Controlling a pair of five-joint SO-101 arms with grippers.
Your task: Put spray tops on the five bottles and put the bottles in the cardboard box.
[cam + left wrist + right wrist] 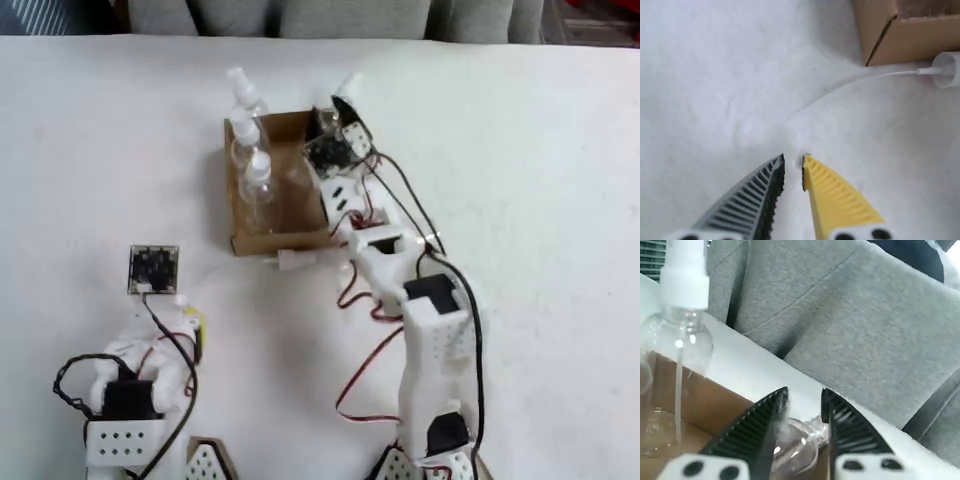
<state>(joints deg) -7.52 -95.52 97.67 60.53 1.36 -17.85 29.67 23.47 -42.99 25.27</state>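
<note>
The cardboard box [275,241] stands mid-table with three clear bottles [257,182] lined up along its left side, each with a white spray top. My right gripper [342,102] hovers at the box's far right corner. Its black fingers [771,412] are apart and empty, with a clear bottle [796,441] lying beyond them in the box [700,405]. A capped bottle [682,335] stands at the box's far corner. A loose spray top [300,262] with its thin tube lies on the table just in front of the box. My left gripper [793,159] is slightly open and empty above bare table, short of that spray top [947,67].
The left arm [135,370] sits at the front left, the right arm [435,330] at the front right with red and black cables beside it. A grey sofa [850,315] stands behind the table's far edge. White table surface spreads left and right of the box.
</note>
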